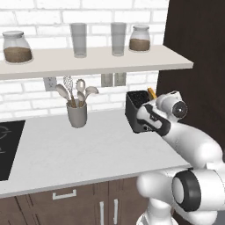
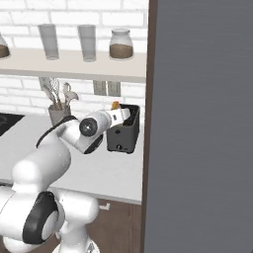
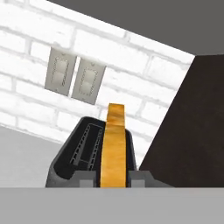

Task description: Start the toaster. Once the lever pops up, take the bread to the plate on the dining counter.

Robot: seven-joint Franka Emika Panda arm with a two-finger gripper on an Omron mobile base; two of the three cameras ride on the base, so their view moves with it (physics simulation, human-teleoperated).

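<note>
The gripper stands with its two fingertips narrowly parted, one on each flat face of the bread. The jaws are closed on the slice — it stands upright, edge-on to the hand camera, its lower part at the right-hand slot of the toaster and its top well above the rim. Whether its foot is still inside the slot cannot be told.

Risk, judged from this pose: the grip sits on a thin, soft slice. A tilted or sideways pull would drag the crust against the slot wall — the slice could twist out of the jaws or tip the light toaster. The dark cabinet panel stands just beside the toaster, so a wide swing could strike it.

Materials: the bread is golden-orange, flat and square-edged. The toaster is a dark grey, smooth-sided box with rounded corners and ribbed slot guides. It rests on a matt pale worktop before white brick.
</note>
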